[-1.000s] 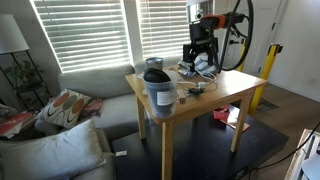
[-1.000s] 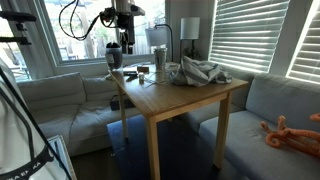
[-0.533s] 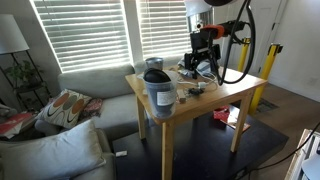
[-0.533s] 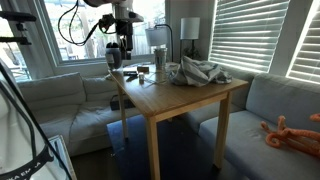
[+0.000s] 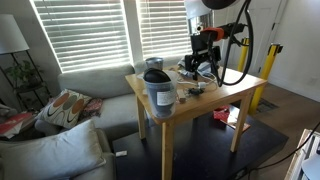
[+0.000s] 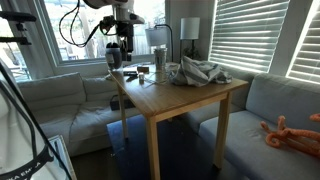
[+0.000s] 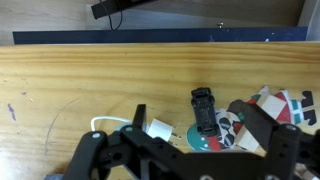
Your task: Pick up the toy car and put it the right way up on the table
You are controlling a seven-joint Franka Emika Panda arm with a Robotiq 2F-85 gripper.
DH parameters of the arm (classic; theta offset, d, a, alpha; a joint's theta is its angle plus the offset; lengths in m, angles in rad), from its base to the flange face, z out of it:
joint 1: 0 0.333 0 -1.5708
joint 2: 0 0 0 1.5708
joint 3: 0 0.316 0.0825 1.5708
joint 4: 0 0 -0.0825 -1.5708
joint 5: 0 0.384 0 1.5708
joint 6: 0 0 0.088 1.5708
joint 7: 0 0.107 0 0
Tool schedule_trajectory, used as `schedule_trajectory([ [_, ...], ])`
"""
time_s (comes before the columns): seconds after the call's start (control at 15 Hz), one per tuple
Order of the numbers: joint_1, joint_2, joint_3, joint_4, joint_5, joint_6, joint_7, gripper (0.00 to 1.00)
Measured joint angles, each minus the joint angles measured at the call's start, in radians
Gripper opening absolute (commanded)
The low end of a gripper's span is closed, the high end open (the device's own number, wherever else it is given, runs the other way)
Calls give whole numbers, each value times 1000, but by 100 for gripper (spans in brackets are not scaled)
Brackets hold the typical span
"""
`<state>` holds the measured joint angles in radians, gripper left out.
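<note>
On the tabletop (image 7: 90,70), in the wrist view, the car (image 7: 203,108) lies at 4 o'clock from the centre. It sits between the spread fingers of the tool (image 7: 190,112), which is open and holds nothing. A disc (image 7: 197,139) touches the car at 6 o'clock, patterned clutter (image 7: 282,104) lies at 3 o'clock, and a white cable (image 7: 105,123) at 9 o'clock. Which way up the car lies cannot be told.
</note>
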<state>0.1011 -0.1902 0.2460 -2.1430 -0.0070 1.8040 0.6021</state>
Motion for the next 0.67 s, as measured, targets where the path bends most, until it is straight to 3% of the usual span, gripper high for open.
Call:
schedule_trajectory([
  [0.2, 0, 33, -11, -3, 1, 11, -19, 100],
  [0.47, 20, 40, -9, -59, 0, 141, -78, 100],
  [0.67, 25, 40, -11, -66, 0, 148, -78, 100],
])
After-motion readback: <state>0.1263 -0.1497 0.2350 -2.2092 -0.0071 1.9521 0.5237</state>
